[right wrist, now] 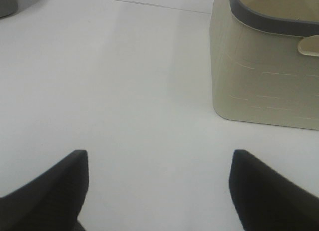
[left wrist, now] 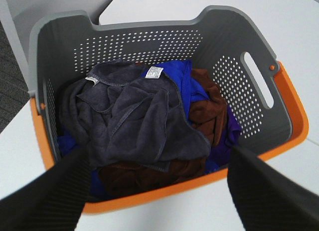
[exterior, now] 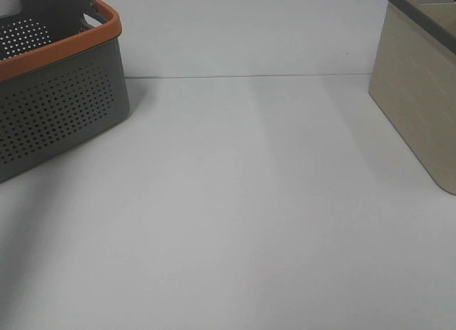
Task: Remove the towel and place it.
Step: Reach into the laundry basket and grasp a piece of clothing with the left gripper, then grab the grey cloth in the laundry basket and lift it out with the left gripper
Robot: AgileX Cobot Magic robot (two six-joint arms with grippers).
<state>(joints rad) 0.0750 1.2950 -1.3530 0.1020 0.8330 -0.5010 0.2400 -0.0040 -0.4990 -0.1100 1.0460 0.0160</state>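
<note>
Basket: a grey perforated plastic basket with an orange rim stands at ten o'clock on the worktop in the high view, partly cut off by the frame edge.

Towel: the dark charcoal-purple plush towel lies crumpled on top of the pile inside the basket. Its small white tag is turned up toward the far wall. A bright blue cloth and a rust-brown cloth are bunched beside and beneath it. As the top layer, it looks easiest to lift without dragging the others.

Left claw: the left claw hangs above the basket mouth, spread wide and holding nothing. Its dark fingers frame the towel on both sides, apparently lined up for a straight drop onto the folds.

Worktop: the plain white worktop runs bare from six o'clock to twelve between the two containers, a likely place for the cloth.

Right claw: the right claw is released and wide, with nothing between its fingers. It is poised over the bare surface, seemingly waiting.

Bin: a beige rectangular bin with a dark grey rim sits at two o'clock, its open top unobstructed.
</note>
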